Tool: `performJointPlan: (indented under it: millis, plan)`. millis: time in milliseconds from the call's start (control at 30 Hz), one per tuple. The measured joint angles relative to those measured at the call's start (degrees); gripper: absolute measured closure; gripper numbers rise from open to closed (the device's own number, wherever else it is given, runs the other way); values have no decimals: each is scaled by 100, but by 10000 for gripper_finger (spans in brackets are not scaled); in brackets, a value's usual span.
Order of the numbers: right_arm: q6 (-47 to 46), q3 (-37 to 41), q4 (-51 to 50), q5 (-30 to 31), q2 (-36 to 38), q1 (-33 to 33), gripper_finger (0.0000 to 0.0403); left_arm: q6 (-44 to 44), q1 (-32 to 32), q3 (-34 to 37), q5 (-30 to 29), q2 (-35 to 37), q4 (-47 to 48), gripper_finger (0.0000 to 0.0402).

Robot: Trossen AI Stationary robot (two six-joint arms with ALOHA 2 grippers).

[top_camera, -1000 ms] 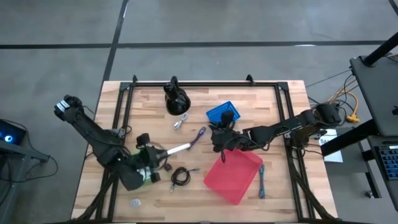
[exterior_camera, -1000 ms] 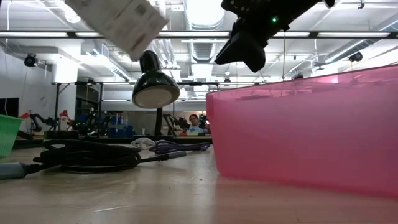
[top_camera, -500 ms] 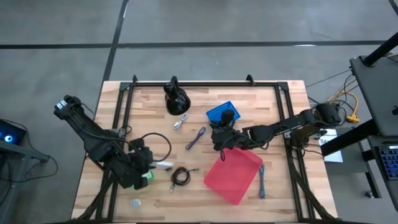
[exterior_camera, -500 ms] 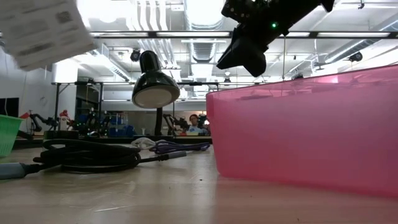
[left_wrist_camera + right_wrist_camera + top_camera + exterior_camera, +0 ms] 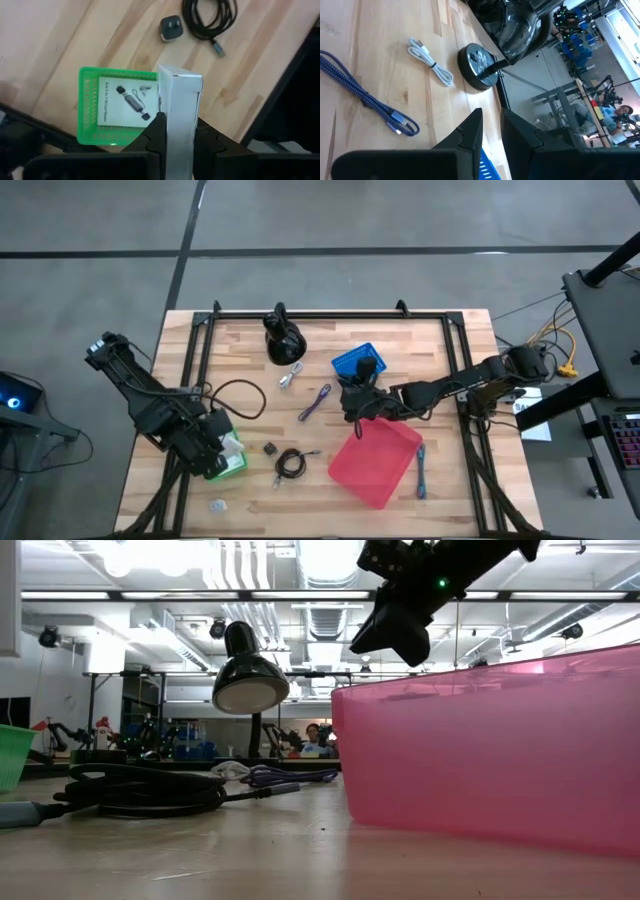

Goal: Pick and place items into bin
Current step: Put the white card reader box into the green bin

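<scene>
Packet poised over green bin

High view: left tool (image 5: 215, 452) above green bin (image 5: 228, 464); right tool (image 5: 352, 402), nearly closed, empty, by pink bin (image 5: 377, 460).
Left wrist: pinches white packet (image 5: 181, 105) on edge; release off-centre risks landing outside.

Left arm bent low over near-left desk corner, left hand (image 5: 176, 131) clamped on a white box; right arm stretched to centre, right hand (image 5: 491, 120) nearly closed, empty.
</scene>
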State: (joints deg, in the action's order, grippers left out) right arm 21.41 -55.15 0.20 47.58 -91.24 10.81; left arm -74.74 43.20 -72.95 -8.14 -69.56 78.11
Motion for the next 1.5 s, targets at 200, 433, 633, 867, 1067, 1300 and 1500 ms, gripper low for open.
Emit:
performJointPlan:
  millis: [200, 433, 633, 867, 1067, 1300, 1500]
  plan:
    - [-5, 103, 5, -1, 0, 0, 346, 3, 0, 277, 235, -50, -1, 368]
    - [-42, 160, 7, -1, 0, -9, 346, 53, 0, 542, 358, -136, -289, 368]
    - [-151, 170, 7, -1, 0, -11, 346, 162, 2, 828, 523, -153, -462, 368]
    - [-153, 170, 7, -1, -2, -11, 346, 605, 0, 1171, 555, -146, -1008, 369]
    - [-154, 170, 5, -1, -2, -11, 346, 638, 0, 1487, 695, -105, -1238, 369]
    - [-155, 170, 7, -1, -2, -11, 346, 792, 0, 1593, 659, -46, -1542, 369]
    - [-177, 170, 5, -1, -2, -11, 346, 1074, 0, 1891, 662, 8, -1935, 369]
